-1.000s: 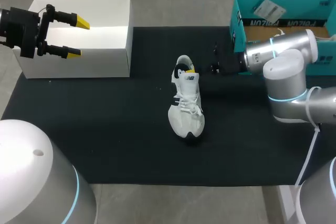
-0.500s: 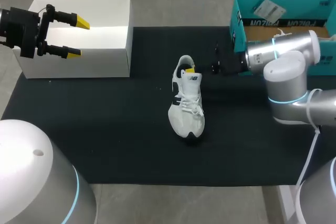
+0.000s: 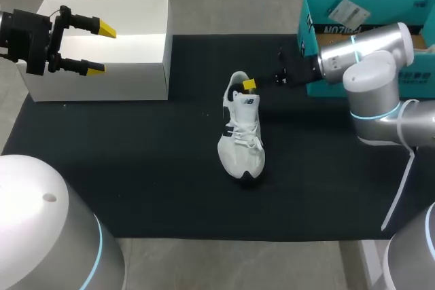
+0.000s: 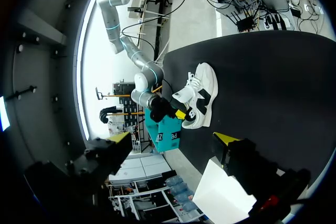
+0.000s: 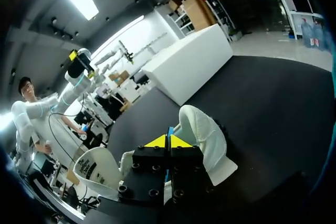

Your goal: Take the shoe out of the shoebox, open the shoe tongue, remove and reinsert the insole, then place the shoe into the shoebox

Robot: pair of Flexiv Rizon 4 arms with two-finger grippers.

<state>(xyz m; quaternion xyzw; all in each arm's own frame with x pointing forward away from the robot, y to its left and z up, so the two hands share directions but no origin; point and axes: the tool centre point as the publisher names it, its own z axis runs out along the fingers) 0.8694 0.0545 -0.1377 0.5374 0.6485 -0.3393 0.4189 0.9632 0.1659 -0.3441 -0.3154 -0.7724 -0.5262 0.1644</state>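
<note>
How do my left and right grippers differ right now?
The left gripper's fingers are spread wide. The right gripper's are pressed together, with a thin blue strip showing between the tips. The left gripper hangs over the white box, clear of the shoe, and holds nothing. The right gripper sits at the shoe's heel opening. Both have yellow tips.

A black mat covers the whole tabletop, lying flat.
</note>
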